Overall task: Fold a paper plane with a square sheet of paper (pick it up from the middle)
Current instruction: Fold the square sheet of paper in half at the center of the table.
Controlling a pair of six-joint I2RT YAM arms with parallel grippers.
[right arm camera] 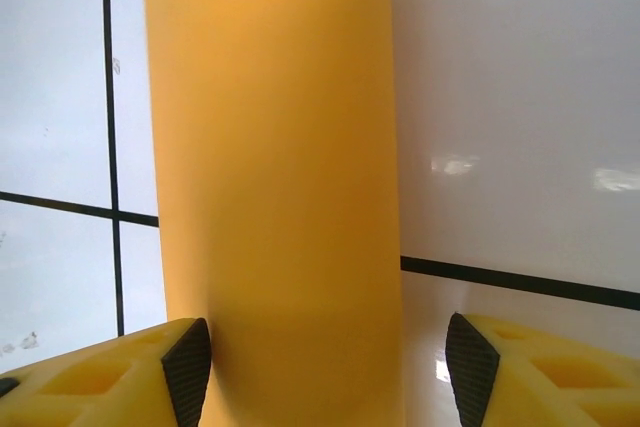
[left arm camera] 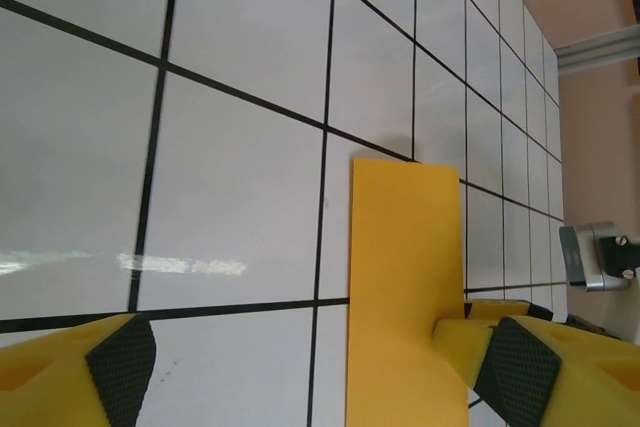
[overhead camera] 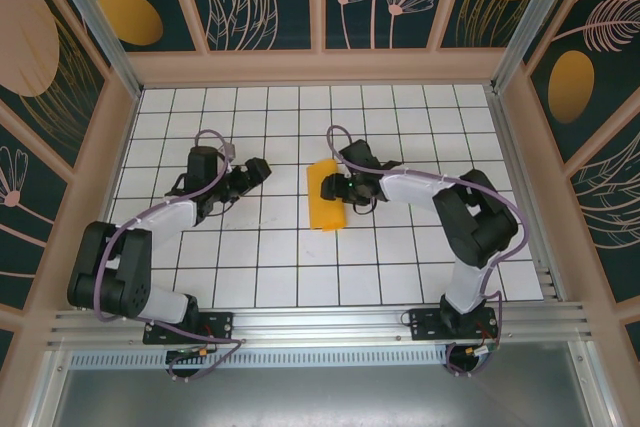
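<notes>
Sheet of paper lay loosely folded over, its right edge between the spread jaws of my right gripper; one pad touched its edge and nothing was clamped. My left gripper gaped wide too, just beyond the paper from the right one. Light, floppy, slippery stuff, I judged: pinch the folded edge mid-length.

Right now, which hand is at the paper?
The right hand, open over the paper's right edge; the left hand stands clear to its left.
</notes>
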